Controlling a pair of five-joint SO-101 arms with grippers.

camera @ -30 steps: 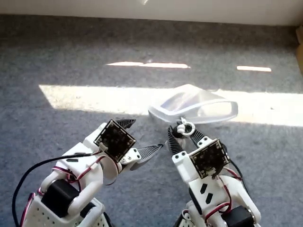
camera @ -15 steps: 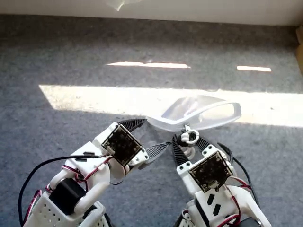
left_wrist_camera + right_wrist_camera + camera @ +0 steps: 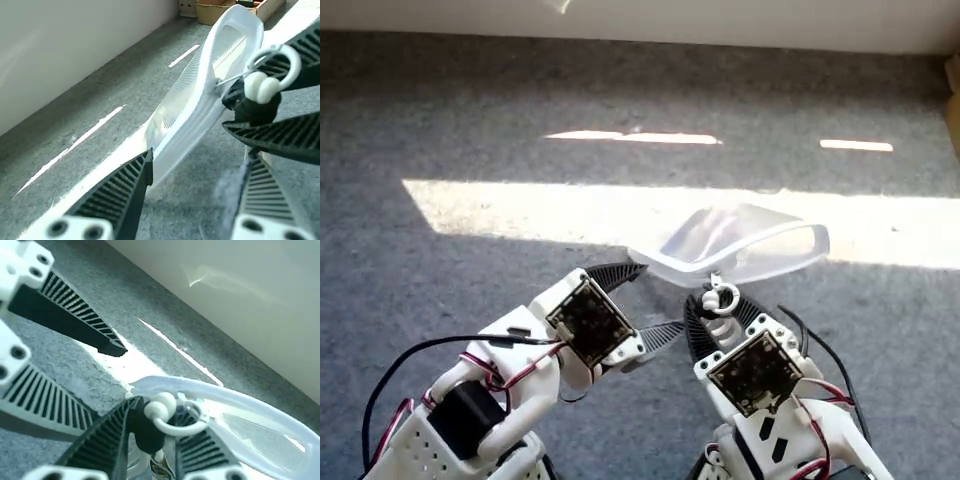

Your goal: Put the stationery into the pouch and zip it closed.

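Pinching the zip pull (image 3: 723,296) of the clear pouch (image 3: 765,238) on the grey carpet (image 3: 470,130), the right fingers (image 3: 695,320) risked dragging the whole pouch along, since the left fingers (image 3: 617,272) stood apart around its near end, anchoring nothing.

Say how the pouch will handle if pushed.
Probably floppy: the pouch bows open where the right hand holds its pull. Likely light: thin, see-through plastic. Pushed by the open left hand, its end may buckle rather than slide.
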